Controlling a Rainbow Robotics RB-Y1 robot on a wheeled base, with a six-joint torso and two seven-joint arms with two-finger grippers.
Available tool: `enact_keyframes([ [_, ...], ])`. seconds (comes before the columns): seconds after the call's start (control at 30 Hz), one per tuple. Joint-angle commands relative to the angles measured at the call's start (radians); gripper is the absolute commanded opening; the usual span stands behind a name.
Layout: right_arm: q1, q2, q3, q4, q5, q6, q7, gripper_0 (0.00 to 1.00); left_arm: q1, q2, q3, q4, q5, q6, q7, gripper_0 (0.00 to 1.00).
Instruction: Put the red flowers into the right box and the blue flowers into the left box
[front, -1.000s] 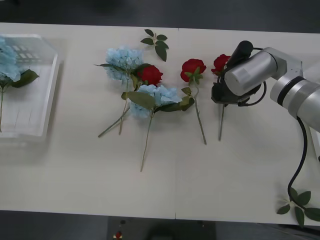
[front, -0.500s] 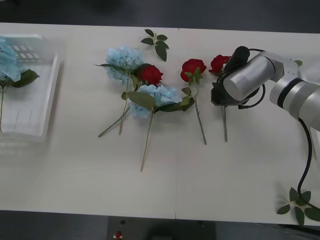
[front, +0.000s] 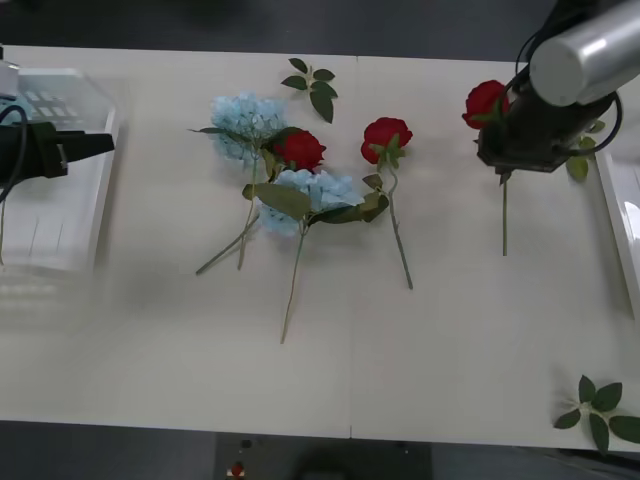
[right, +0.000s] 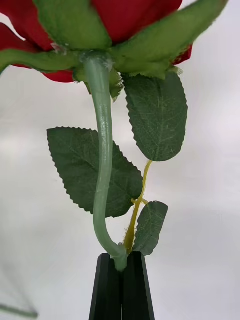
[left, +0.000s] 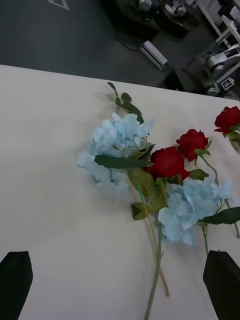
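At the far left of the worktop (front: 400, 340) lies the left box (front: 70, 240), a translucent slotted tray. The left pincer (front: 95, 146) hovers over its near-right rim with its black fingers (left: 15, 280) spread wide apart and nothing between them.

Toward the middle lie two blue flowers: the upper blue cluster (front: 245, 120) and the lower blue cluster (front: 315, 192), their stems running toward the robot. A red rose (front: 300, 150) is tucked between the two clusters, touching both. Just beyond them a loose leaf sprig (front: 312, 85) lies near the far edge. To the right, a second red rose (front: 386, 135) lies flat, its stem reaching toward the robot.

Farther right, the right pincer (front: 503, 172) is closed on the stem of a third rose (front: 485, 102), held above the worktop; the stem hangs down from the black fingers (right: 107, 290). The right box (front: 625, 215) shows as a rim at the right edge. Another leaf sprig (front: 600, 405) lies at the near right corner.
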Motion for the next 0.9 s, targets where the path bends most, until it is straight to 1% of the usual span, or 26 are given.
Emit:
enact_keyframes([
  [0.03, -0.086, -0.127, 0.001, -0.033, -0.032, 0.071, 0.085, 0.00, -0.054, -0.021, -0.058, -0.024, 0.009, -0.094, 0.002, 1.00],
  [0.13, -0.098, -0.195, 0.000, -0.018, -0.049, 0.112, 0.186, 0.00, -0.069, -0.038, -0.099, -0.024, 0.008, -0.140, -0.001, 1.00],
  [0.27, -0.092, -0.262, 0.000, 0.034, -0.060, 0.120, 0.321, 0.00, -0.086, -0.057, -0.153, -0.024, 0.006, -0.200, -0.001, 1.00],
  [0.33, -0.085, -0.285, 0.000, 0.097, -0.044, 0.117, 0.411, 0.00, -0.103, -0.063, -0.202, -0.024, 0.006, -0.253, 0.000, 1.00],
  [0.47, -0.083, -0.294, 0.000, 0.229, -0.038, 0.105, 0.537, 0.00, -0.129, -0.071, -0.276, -0.021, 0.006, -0.327, 0.005, 1.00],
  [0.53, -0.083, -0.291, 0.000, 0.326, -0.038, 0.080, 0.609, 0.00, -0.144, -0.077, -0.317, -0.021, 0.006, -0.367, 0.011, 1.00],
  [0.67, -0.074, -0.277, 0.000, 0.459, -0.040, 0.025, 0.727, 0.00, -0.167, -0.083, -0.375, -0.021, 0.006, -0.421, 0.023, 1.00],
  [0.77, -0.040, -0.262, 0.000, 0.530, -0.043, -0.052, 0.796, 0.00, -0.187, -0.097, -0.431, -0.021, 0.006, -0.468, 0.034, 1.00],
  [0.83, 0.004, -0.251, 0.000, 0.562, -0.046, -0.127, 0.819, 0.00, -0.201, -0.101, -0.477, -0.021, 0.008, -0.496, 0.042, 1.00],
  [0.9, 0.041, -0.244, 0.000, 0.577, -0.050, -0.173, 0.821, 0.00, -0.212, -0.107, -0.507, -0.020, 0.006, -0.514, 0.048, 1.00],
])
